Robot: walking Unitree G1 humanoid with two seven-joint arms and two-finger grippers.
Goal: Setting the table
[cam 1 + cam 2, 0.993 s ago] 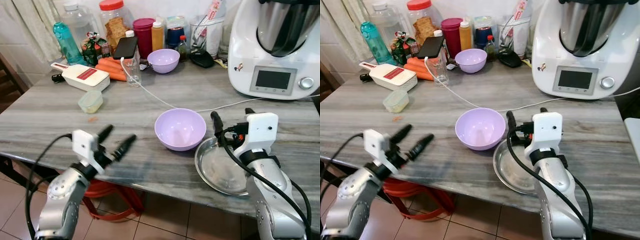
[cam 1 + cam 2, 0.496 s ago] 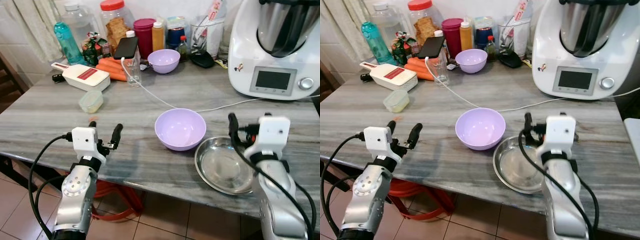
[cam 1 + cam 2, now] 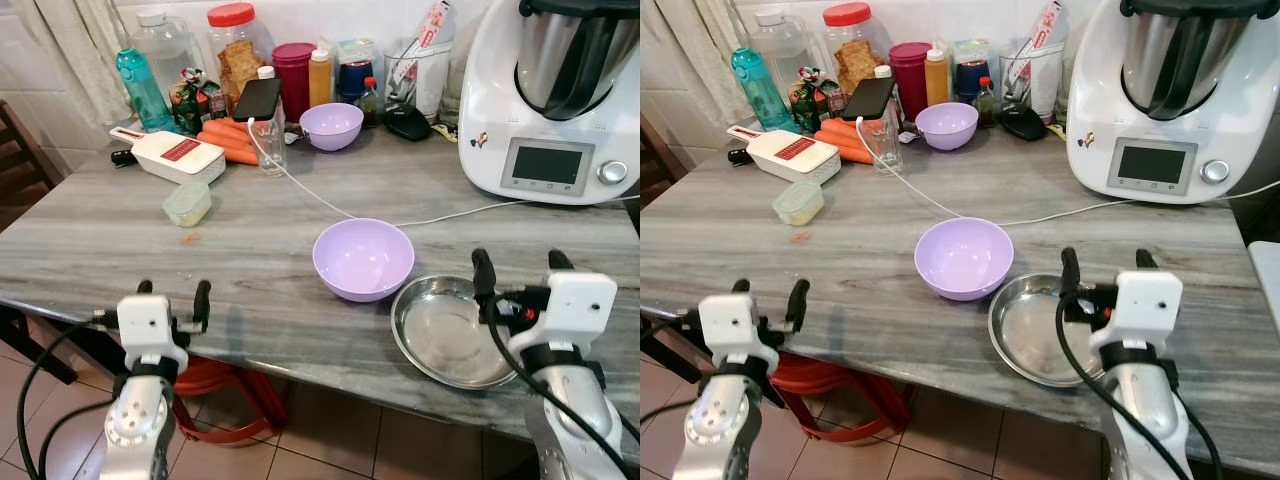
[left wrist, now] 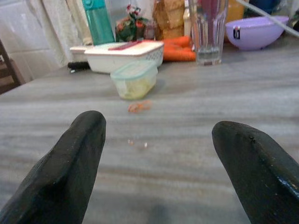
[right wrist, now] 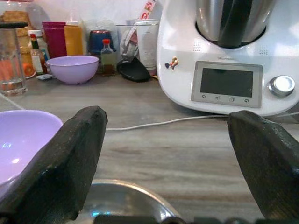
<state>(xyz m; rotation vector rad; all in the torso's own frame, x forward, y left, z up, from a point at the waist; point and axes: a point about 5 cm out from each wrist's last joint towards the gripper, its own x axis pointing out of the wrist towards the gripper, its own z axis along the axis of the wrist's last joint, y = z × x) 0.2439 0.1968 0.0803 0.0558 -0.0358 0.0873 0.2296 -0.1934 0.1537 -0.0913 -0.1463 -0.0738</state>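
Note:
A lilac bowl point(image 3: 363, 258) stands empty near the middle of the grey marble table point(image 3: 110, 240). Just right of it, close to the front edge, lies a shallow steel plate point(image 3: 450, 330), also empty. A second lilac bowl point(image 3: 332, 125) sits at the back among jars. My right gripper point(image 3: 518, 262) hovers open over the plate's right rim, holding nothing; the right wrist view looks past its fingers point(image 5: 70, 158) across the plate. My left gripper point(image 3: 172, 295) is open and empty at the table's front edge on the left, its fingers point(image 4: 70, 163) pointing along the tabletop.
A white kitchen machine point(image 3: 545, 100) fills the back right, and a phone's cable point(image 3: 330, 205) crosses the table. A glass point(image 3: 268, 150), a white slicer point(image 3: 168, 155), carrots point(image 3: 228, 140), a small lidded tub point(image 3: 187, 202), bottles and jars crowd the back left. A red object point(image 3: 205, 378) lies under the table.
Both arms have drawn back toward the front edge. The left gripper turned and dropped to the table's edge; the right gripper moved to the plate's right rim.

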